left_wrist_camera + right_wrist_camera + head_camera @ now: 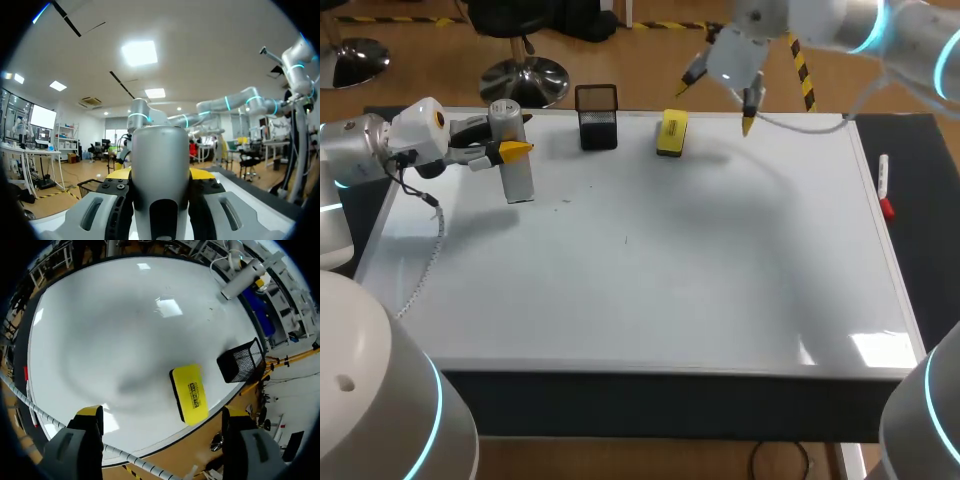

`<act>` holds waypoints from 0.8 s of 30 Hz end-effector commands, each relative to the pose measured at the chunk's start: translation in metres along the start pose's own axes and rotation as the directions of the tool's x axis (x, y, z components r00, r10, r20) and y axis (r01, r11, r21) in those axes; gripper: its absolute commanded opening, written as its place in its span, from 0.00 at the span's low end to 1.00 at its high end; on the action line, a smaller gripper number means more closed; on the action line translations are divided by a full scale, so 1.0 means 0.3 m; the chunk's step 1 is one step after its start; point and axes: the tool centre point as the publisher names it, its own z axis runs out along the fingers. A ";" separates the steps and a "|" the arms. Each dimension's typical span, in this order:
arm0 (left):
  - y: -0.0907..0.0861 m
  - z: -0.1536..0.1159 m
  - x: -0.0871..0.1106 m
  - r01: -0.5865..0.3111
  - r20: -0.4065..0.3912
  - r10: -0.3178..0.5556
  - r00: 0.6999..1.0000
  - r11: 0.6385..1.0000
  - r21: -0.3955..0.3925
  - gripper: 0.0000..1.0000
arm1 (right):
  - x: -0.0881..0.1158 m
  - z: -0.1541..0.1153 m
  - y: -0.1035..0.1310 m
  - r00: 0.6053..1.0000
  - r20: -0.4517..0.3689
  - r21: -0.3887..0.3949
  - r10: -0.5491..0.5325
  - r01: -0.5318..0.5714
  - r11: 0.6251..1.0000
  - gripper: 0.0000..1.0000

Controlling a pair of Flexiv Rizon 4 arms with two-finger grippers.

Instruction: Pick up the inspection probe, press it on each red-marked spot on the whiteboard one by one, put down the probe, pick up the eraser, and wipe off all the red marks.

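Note:
My left gripper [510, 150] is shut on the grey inspection probe [517, 162], which stands upright over the whiteboard's [650, 280] far left corner. In the left wrist view the probe [160, 165] fills the gap between the yellow tips of the left gripper [160, 176]. The yellow eraser [671, 132] lies flat at the board's back edge. My right gripper [720, 98] hangs open above and just right of it, holding nothing. From the right wrist, the eraser [190, 392] lies below and ahead of the right gripper [162, 425]. The board shows only a few tiny dark specks.
A black mesh holder [597, 117] stands at the back edge between the probe and the eraser, also seen as the mesh holder [241, 360] beside the eraser. A red-capped marker [885, 187] lies off the board's right edge. A white cable [425, 260] trails from my left arm.

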 end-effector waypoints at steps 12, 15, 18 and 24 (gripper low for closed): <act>-0.004 0.001 0.002 -0.002 0.002 0.002 1.000 1.000 0.000 0.00 | 0.265 -0.275 0.058 0.930 0.317 0.144 0.187 -0.242 0.959 1.00; -0.004 0.001 0.002 -0.002 0.002 0.002 1.000 1.000 0.000 0.00 | 0.290 -0.322 0.055 0.914 0.339 0.141 0.222 -0.283 0.949 1.00; -0.004 0.001 0.002 -0.002 0.002 0.002 1.000 1.000 0.000 0.00 | 0.300 -0.366 0.056 0.895 0.375 0.123 0.240 -0.304 0.945 1.00; -0.004 0.001 0.002 -0.002 0.002 0.002 1.000 1.000 0.000 0.00 | 0.305 -0.424 0.057 0.884 0.388 0.138 0.261 -0.336 0.932 1.00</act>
